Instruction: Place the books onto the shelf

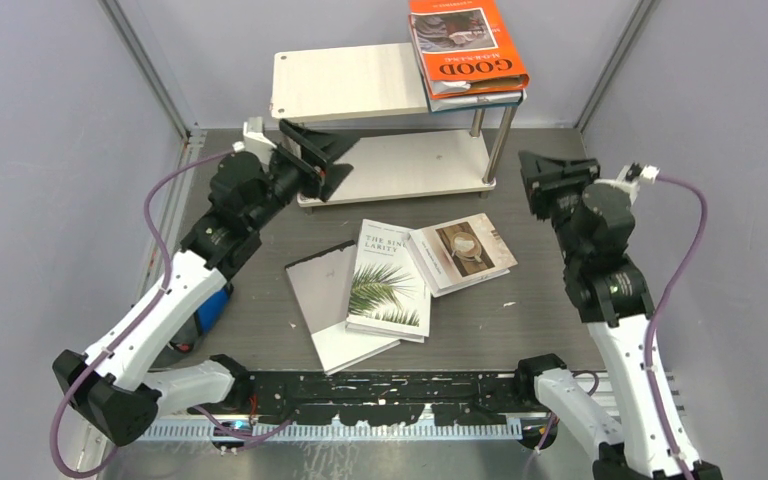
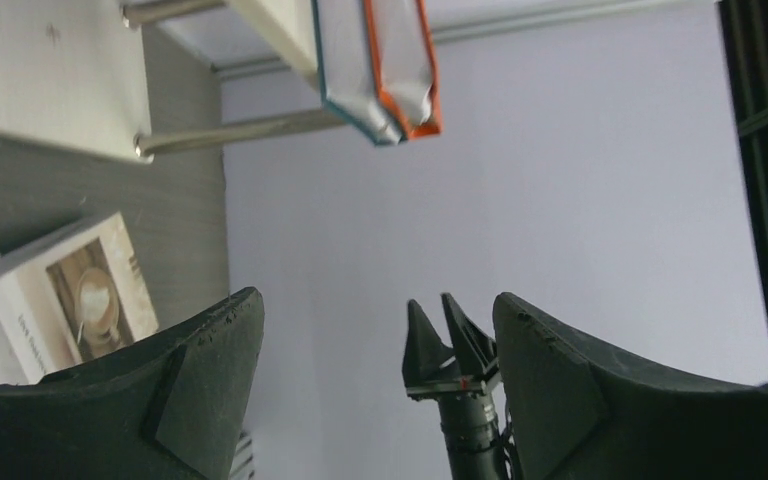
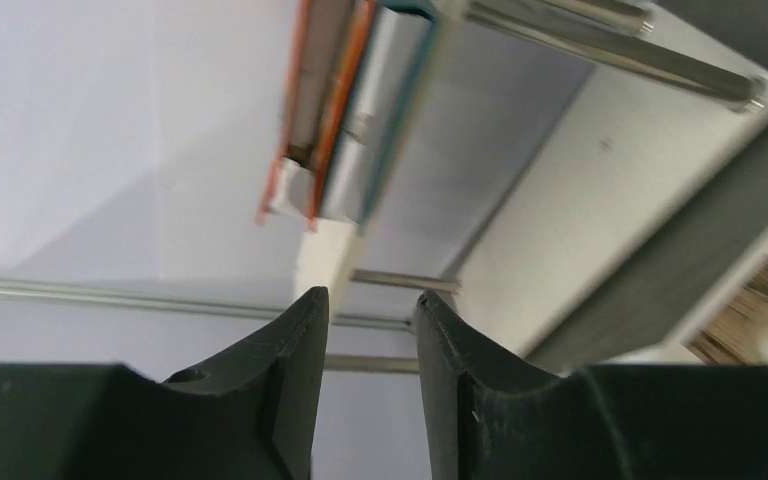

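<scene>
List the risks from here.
The orange book and teal book overhang the shelf on the right; a bump from the right end effector could topple them.
The open left end effector is close to the shelf and could shove it.
The palm book overlaps the grey book; lifting one may drag the other.

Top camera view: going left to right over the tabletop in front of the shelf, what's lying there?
small blue object → plain grey-white book → palm leaf book → cup photo book
</scene>
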Controlling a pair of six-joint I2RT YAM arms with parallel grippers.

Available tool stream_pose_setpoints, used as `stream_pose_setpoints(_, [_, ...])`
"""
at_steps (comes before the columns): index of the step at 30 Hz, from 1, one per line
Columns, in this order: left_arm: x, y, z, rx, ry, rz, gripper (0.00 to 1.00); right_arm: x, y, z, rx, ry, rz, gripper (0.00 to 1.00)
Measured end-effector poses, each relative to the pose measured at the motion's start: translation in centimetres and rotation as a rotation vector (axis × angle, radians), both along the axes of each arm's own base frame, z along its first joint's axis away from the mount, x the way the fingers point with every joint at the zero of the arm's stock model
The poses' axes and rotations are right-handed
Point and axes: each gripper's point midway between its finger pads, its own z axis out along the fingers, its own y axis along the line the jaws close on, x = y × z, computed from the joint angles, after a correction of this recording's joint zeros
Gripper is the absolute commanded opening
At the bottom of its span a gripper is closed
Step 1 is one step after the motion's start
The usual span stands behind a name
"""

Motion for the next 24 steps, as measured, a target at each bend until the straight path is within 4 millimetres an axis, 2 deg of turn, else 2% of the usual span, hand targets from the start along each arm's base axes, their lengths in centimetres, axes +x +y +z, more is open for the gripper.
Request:
stream_pose_setpoints(4, [-2.3, -2.7, -2.6, 0.064, 0.033, -0.086, 0.83, -2.4, 0.2, -7.5, -0.036, 0.147, 0.038, 0.43])
stream_pose_setpoints(6, [-3.3, -3.9, -4.5, 0.103, 0.057, -0.127, 0.83, -3.6, 0.3, -11.9, -0.050, 0.243, 0.056, 0.43])
stream_pose_setpoints(10, [-4.9, -5.5, -8.5, 0.167, 0.119, -0.187, 0.83, -6.0, 0.5, -19.1, -0.065, 0.391, 0.093, 0.42])
stream_pose_setpoints(15, [-6.5, -6.9, -12.4, 0.234, 0.174, -0.242, 0.82, -8.1, 0.9, -24.0, -0.058, 0.487, 0.133, 0.42])
stream_pose_setpoints(24, [-7.2, -8.5, -17.4, 0.319, 0.246, -0.295, 0.81, -10.0, 2.1, -30.4, -0.004, 0.614, 0.199, 0.41])
